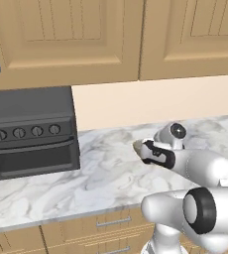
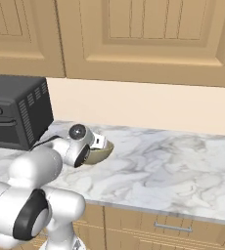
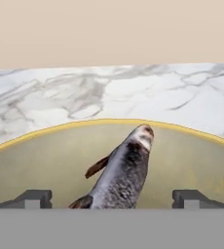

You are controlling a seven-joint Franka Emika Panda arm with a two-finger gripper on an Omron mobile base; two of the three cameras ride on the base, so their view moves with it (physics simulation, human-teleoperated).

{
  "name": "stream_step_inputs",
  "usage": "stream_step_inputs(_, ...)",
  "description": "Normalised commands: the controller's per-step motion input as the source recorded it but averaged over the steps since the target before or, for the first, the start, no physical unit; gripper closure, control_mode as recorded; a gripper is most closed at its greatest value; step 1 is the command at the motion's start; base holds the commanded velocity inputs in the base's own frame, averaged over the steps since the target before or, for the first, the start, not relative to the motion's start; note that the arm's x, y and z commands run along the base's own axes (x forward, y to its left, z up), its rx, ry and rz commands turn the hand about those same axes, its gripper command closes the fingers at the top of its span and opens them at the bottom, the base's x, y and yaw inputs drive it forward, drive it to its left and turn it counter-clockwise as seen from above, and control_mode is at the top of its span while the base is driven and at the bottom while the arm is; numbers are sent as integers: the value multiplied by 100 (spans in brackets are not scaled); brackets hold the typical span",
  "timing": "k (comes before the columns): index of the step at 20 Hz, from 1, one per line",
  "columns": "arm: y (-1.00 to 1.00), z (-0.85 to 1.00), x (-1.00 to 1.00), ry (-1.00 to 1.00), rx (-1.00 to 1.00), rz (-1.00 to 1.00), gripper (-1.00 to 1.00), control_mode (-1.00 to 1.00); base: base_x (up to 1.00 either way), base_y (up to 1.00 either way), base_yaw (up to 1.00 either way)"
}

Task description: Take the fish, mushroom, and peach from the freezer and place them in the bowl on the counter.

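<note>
The dark grey fish (image 3: pixel 123 170) lies inside the olive-yellow bowl (image 3: pixel 41 155), head toward the far rim, one brown fin sticking out. My gripper (image 3: pixel 113 199) hangs just above the fish, open, its fingertips (image 3: pixel 33 198) wide apart on either side and touching nothing. From the right base view the bowl (image 2: pixel 101 153) sits on the marble counter (image 2: pixel 173 171), with the gripper (image 2: pixel 99 142) over it. In the left base view the hand (image 1: pixel 153 153) hides the bowl. The mushroom, the peach and the freezer are out of view.
A dark toaster oven (image 1: pixel 31 131) stands on the counter (image 1: pixel 61 188) to the left of the bowl. Tan wall cabinets (image 2: pixel 148 34) hang above and drawers with metal handles (image 2: pixel 172 227) run below. The marble right of the bowl is bare.
</note>
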Motion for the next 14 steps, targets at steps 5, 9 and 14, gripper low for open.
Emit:
stream_step_inputs(5, -8, 15, -6, -58, 1, 2, -100, -100, 0, 0, 0)
stream_step_inputs(9, -11, -36, -51, 7, 3, -12, -100, -100, 0, 0, 0)
stream_step_inputs(14, -21, -13, -12, -50, 3, -1, -100, -100, 0, 0, 0)
